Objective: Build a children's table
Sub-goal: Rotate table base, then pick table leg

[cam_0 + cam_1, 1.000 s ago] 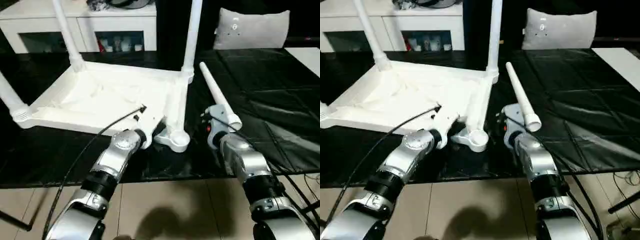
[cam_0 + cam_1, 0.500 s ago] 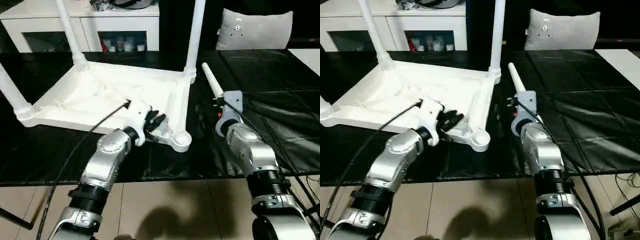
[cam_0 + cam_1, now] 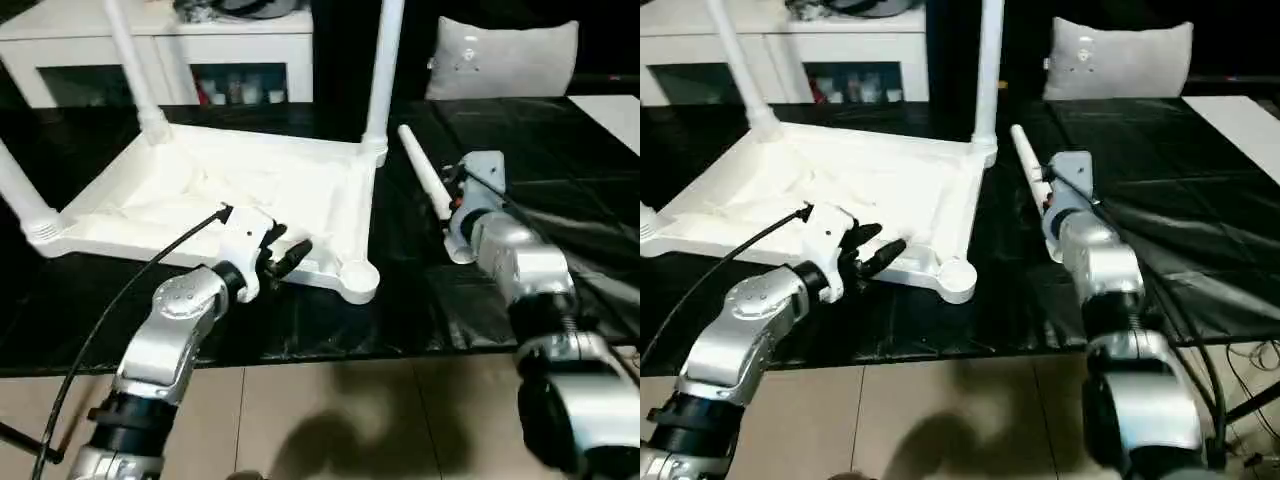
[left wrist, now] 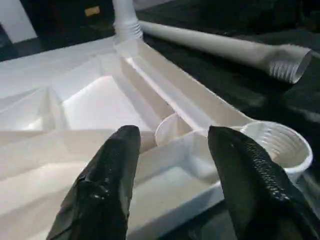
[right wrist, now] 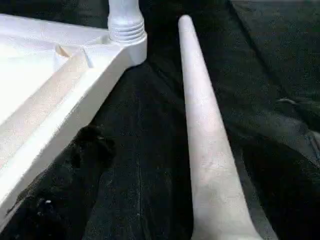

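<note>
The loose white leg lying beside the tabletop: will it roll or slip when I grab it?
The loose leg is round and tapered, lying flat on smooth black sheeting, so a nudge would probably roll it in an arc. Its smooth plastic may slip; the ribbed end likely grips better. It looks rigid.

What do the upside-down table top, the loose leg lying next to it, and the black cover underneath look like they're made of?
Table top: apparently moulded white plastic with a smooth, slightly glossy finish; its underside shows ribs and a threaded corner socket.
Loose leg: seemingly the same white plastic, a smooth matte tapered tube with a ridged threaded end.
Black cover: probably thin plastic sheeting or vinyl, since it is shiny, creased and wrinkled.
</note>
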